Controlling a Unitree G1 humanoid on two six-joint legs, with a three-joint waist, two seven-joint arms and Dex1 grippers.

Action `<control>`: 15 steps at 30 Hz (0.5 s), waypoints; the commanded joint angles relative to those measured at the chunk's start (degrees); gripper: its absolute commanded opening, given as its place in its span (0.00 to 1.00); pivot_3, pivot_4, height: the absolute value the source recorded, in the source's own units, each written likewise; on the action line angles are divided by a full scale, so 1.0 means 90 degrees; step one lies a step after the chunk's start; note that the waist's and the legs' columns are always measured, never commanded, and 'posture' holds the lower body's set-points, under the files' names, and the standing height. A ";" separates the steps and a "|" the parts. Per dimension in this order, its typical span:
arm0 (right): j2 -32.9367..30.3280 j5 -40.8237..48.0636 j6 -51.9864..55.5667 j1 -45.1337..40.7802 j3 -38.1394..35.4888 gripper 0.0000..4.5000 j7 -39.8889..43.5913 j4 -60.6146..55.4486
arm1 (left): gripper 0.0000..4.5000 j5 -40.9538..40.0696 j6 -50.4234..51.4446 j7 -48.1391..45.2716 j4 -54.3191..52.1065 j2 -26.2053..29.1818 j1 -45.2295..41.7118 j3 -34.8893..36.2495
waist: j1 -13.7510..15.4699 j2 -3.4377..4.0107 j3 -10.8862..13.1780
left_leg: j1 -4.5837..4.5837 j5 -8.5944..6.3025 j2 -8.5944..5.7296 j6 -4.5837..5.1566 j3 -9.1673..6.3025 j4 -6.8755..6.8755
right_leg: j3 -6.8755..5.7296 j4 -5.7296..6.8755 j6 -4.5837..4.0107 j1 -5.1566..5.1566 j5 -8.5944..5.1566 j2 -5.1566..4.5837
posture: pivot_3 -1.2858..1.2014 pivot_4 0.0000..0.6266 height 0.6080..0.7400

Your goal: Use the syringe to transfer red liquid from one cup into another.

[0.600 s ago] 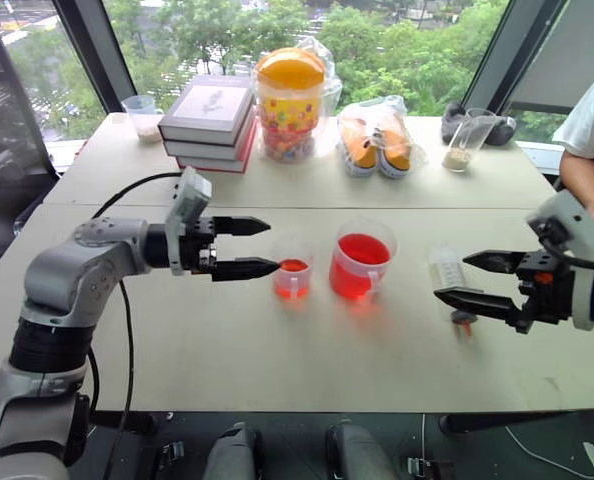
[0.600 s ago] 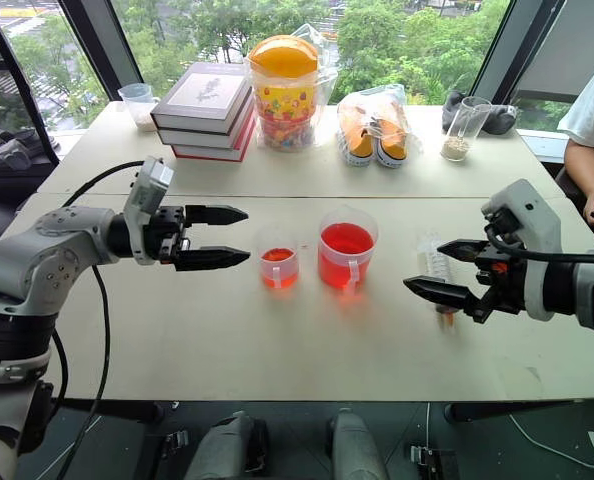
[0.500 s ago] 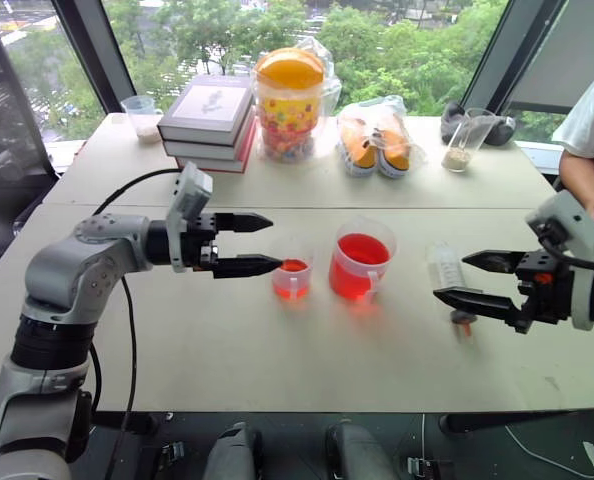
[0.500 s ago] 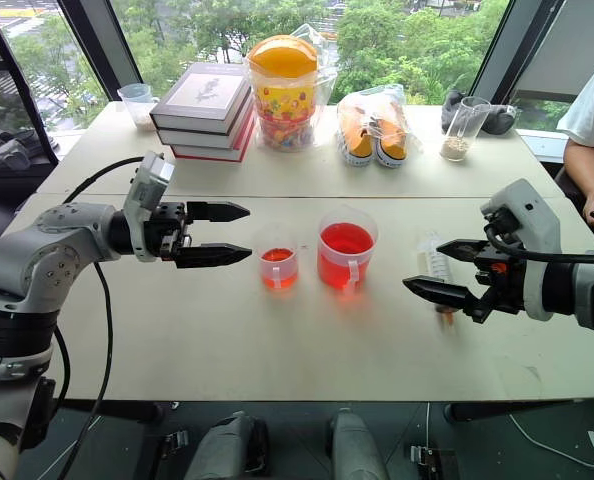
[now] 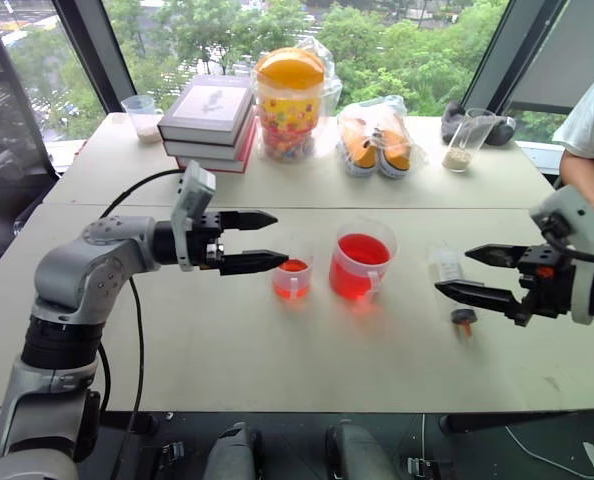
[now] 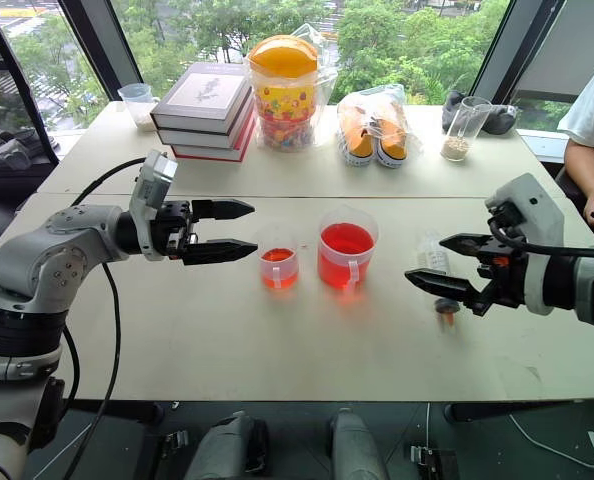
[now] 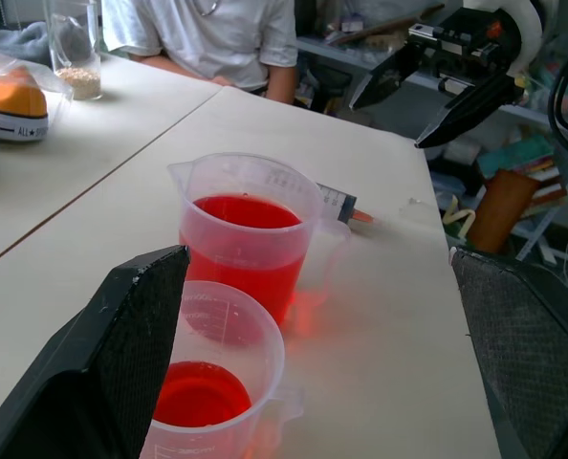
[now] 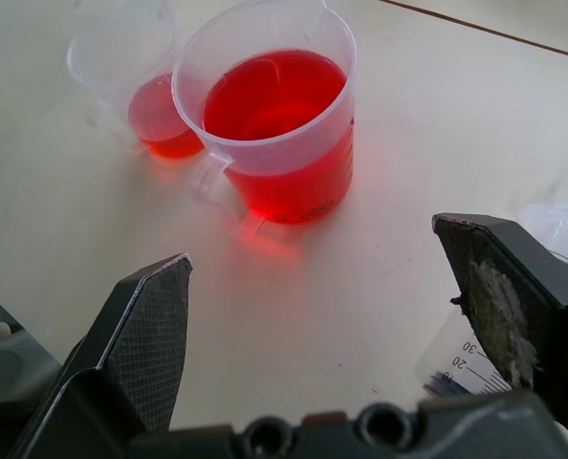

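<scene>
A pale table (image 5: pixel 277 350) is standing before tall windows with green trees outside. Books (image 5: pixel 209 115), a candy jar (image 5: pixel 289 100) and bagged shoes (image 5: pixel 377 140) are sitting along its far side. The left gripper (image 5: pixel 280 238) is hovering empty, fingers apart, beside a small cup (image 5: pixel 292 278) of red liquid. The right gripper (image 5: pixel 452 271) is hanging open and empty over the syringe (image 6: pixel 429 255), which is lying flat just right of the larger red-filled cup (image 5: pixel 361 262).
</scene>
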 commanded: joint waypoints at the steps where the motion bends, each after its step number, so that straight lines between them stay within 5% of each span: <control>1: -0.0206 -0.0057 -0.0123 -0.0057 -0.0110 0.98 -0.0007 0.0066 | 1.00 -0.0097 -0.0126 0.0011 -0.0193 -0.0005 -0.0031 0.0178 | 0.0000 0.0000 0.0000 | 0.0000 0.0000 0.0000 0.0000 0.0000 0.0000 | 0.0000 0.0000 0.0000 0.0000 0.0000 0.0000 | 0.52 0.24 1.00; 8: -0.0394 -0.0148 0.0196 -0.0691 0.0323 0.98 -0.0364 0.0874 | 1.00 -0.0018 -0.0266 0.0027 -0.0082 -0.0162 -0.0120 0.0095 | -0.0008 0.0000 0.0000 | 0.0001 0.0000 0.0000 0.0000 0.0001 0.0002 | 0.0002 0.0001 0.0000 0.0000 0.0000 0.0000 | 0.52 0.24 1.00; 15: -0.0417 -0.0957 0.0739 -0.2416 0.2063 0.98 -0.0718 0.2716 | 1.00 0.0149 -0.0543 -0.0094 0.0130 -0.0351 -0.0204 -0.0082 | -0.0029 0.0001 0.0000 | 0.0000 0.0000 0.0001 0.0000 0.0005 0.0002 | 0.0006 0.0001 -0.0002 -0.0006 0.0000 -0.0001 | 0.52 0.24 1.00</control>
